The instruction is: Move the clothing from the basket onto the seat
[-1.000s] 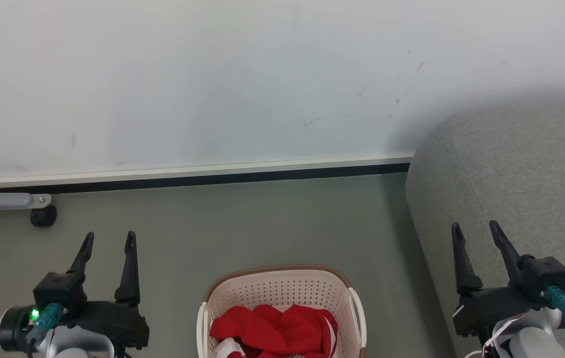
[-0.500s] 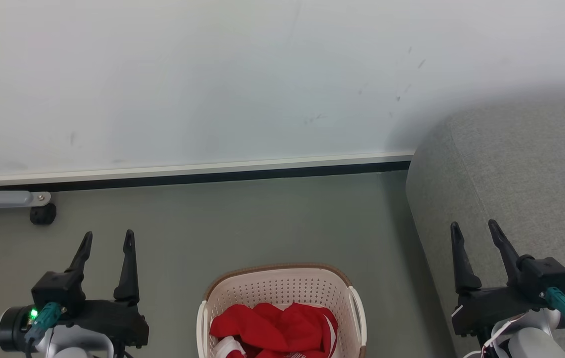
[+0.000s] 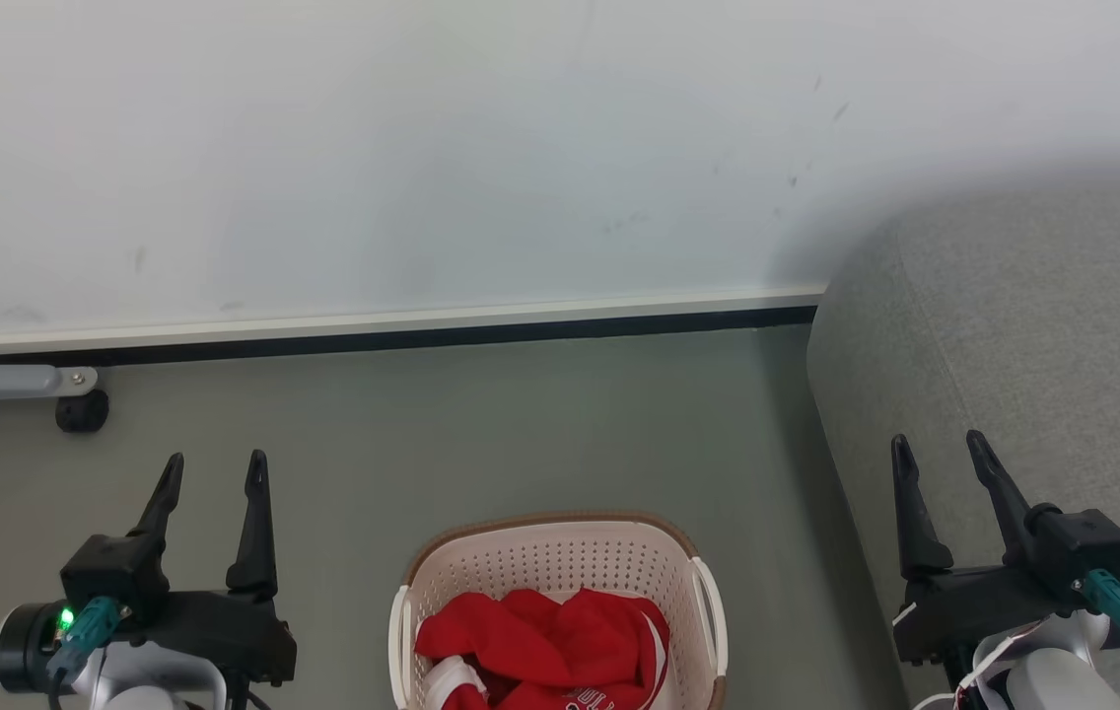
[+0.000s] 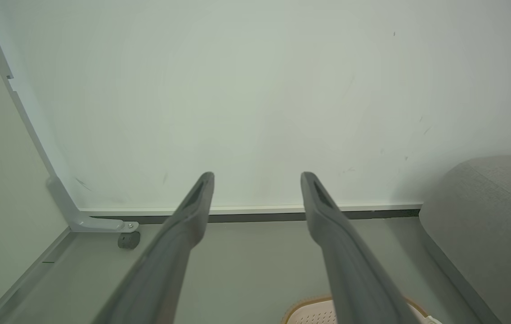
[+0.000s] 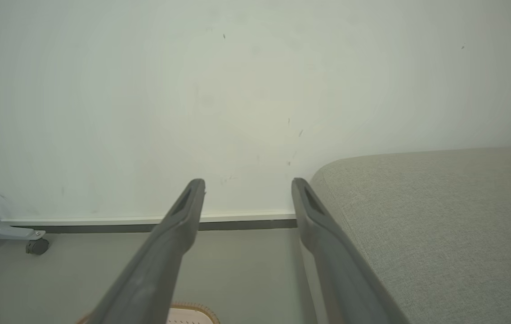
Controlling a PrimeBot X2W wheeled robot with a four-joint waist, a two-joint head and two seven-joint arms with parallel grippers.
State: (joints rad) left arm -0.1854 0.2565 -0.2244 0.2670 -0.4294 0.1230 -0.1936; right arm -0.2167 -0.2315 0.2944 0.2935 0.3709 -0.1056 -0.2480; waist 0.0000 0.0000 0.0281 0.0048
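Near on the floor [image 3: 521, 424], the basket [image 3: 550, 520] shows more clothing [image 3: 540, 641] now the view has tipped down, left pincer [image 3: 216, 459] and right pincer [image 3: 937, 439] gaping wide, empty, no reach begun.

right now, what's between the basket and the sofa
Bare grey-green floor runs between the basket and the sofa, with nothing on it; the head view shows this.

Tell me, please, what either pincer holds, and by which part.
Nothing is held: the left pincer and right pincer are open; the clothing lies in the basket.
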